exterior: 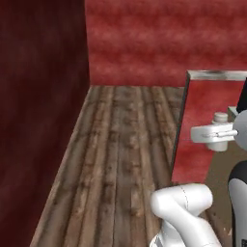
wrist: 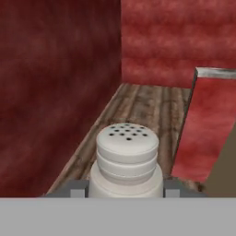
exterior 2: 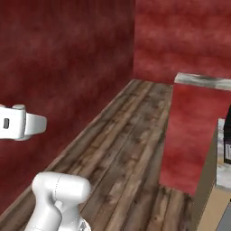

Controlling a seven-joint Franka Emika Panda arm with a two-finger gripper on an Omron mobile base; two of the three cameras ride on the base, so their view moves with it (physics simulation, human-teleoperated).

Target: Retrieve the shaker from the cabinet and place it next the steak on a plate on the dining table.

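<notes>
While the mobile base faces an open stretch of floor, the shaker (wrist: 127,159) rides upright in the gripper (wrist: 125,189), its perforated pale cap towards the hand camera and a grey finger (wrist: 78,188) pressed to each side of its body. The claw is clamped on the shaker, a hold that appears meant to keep the small cylinder level and secure while it is carried, with nothing under it but air. In the left base view the white hand (exterior: 214,134) juts from the right edge with what looks like the shaker's cap just above it; the view is too coarse to be sure.

Below lies a wooden plank floor (exterior: 120,159) in weathered brown, running back to a mottled red wall (exterior 2: 180,36). A darker red wall (exterior: 38,111) closes the left side. To the right stands a red-sided counter end (exterior 2: 189,131) with a grey marble edge (exterior 2: 203,80) along its top, and beside it a tan base under a pale marble top (exterior 2: 223,169), probably the dining table.

Judged from these 3 views, retrieval is done and the carry is under way; setting the shaker beside the steak on the plate remains.
</notes>
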